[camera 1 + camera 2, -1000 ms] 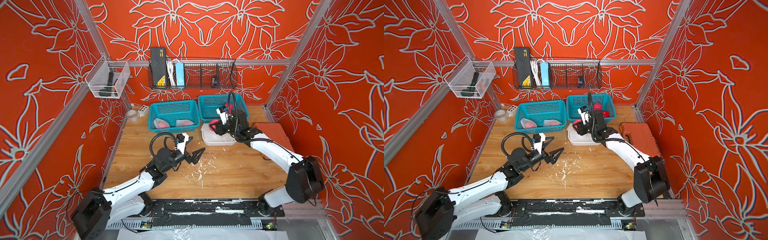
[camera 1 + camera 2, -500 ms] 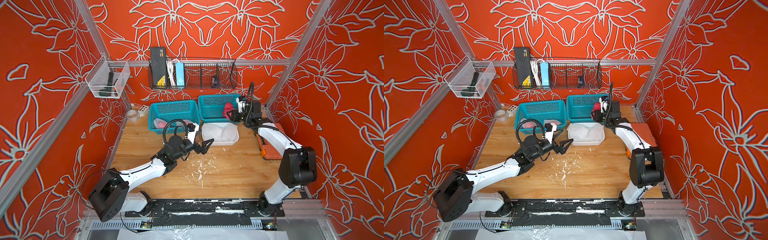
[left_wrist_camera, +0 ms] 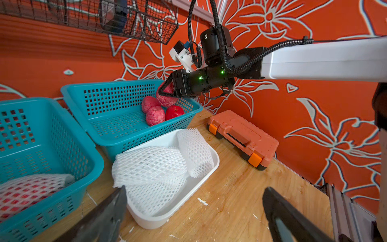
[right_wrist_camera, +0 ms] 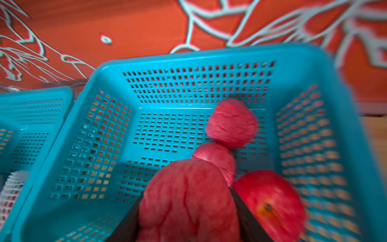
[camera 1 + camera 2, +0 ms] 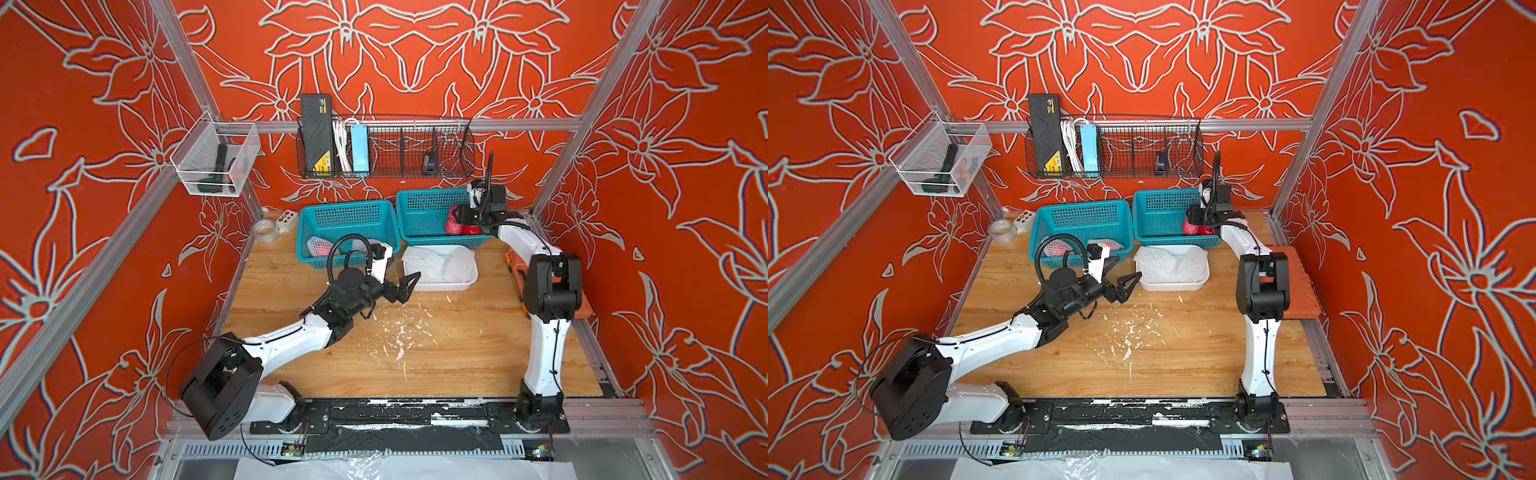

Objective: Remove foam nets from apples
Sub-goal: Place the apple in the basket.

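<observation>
Apple (image 4: pixel 188 209) inside right hand (image 4: pixel 186 192), above basket (image 4: pixel 188 55)

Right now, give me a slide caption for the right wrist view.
Right pincer holds a bare apple above three apples in the basket.

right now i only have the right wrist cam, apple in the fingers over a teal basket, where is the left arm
Observer: The left gripper hangs open and empty by the left front corner of the white tray, apart from your held apple.
Operator: any apples still wrapped
Observer: Two netted apples lie in the left teal basket.
Operator: and the nets already pulled off
Observer: Loose foam nets are piled in that white tray, which sits in front of the right teal basket.
</observation>
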`<state>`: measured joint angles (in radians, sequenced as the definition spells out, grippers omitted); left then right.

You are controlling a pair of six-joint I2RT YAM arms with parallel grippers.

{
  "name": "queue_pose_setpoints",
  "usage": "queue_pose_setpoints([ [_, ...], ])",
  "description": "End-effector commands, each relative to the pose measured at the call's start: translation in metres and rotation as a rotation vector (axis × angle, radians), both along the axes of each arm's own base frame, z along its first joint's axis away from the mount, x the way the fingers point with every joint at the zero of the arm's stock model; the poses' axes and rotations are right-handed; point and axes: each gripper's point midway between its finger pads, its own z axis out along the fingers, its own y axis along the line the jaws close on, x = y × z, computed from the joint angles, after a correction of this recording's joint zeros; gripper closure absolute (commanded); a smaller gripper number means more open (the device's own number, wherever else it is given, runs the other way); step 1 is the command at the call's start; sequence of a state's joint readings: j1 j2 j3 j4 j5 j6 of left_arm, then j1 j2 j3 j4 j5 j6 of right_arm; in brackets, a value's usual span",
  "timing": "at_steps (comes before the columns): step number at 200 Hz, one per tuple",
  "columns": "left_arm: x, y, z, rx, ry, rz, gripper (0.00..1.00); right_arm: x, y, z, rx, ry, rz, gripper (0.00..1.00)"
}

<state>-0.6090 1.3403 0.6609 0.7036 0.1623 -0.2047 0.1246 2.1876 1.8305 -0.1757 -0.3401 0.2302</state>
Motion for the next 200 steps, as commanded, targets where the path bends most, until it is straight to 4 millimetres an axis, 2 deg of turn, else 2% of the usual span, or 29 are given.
queue_pose_setpoints([
  [1,0.015,0.014,0.008,-0.030,0.007,0.077,0.02,0.013,0.023,0.004,0.162,-0.014,0.034,0.81],
  [29,0.023,0.028,0.010,-0.032,-0.011,0.135,0.02,0.034,0.033,0.000,0.254,-0.041,0.018,0.80],
  [66,0.038,0.054,0.004,-0.076,0.017,0.221,0.02,0.058,0.042,-0.020,0.272,0.000,-0.007,0.74],
  [98,0.039,0.072,0.005,-0.080,-0.005,0.289,0.02,0.064,0.037,-0.025,0.252,0.002,-0.065,0.52],
  [123,0.038,0.079,0.006,-0.057,-0.025,0.322,0.02,0.063,0.032,-0.021,0.247,-0.008,-0.096,0.33],
  [153,0.045,0.086,-0.001,-0.033,0.005,0.366,0.02,0.059,0.019,-0.007,0.201,-0.046,-0.142,0.24],
  [164,0.046,0.087,-0.002,-0.029,0.003,0.369,0.02,0.058,0.015,-0.005,0.174,-0.041,-0.158,0.15],
  [200,0.050,0.094,-0.001,-0.023,0.006,0.413,0.02,0.050,0.011,0.011,0.123,-0.064,-0.155,0.07],
])
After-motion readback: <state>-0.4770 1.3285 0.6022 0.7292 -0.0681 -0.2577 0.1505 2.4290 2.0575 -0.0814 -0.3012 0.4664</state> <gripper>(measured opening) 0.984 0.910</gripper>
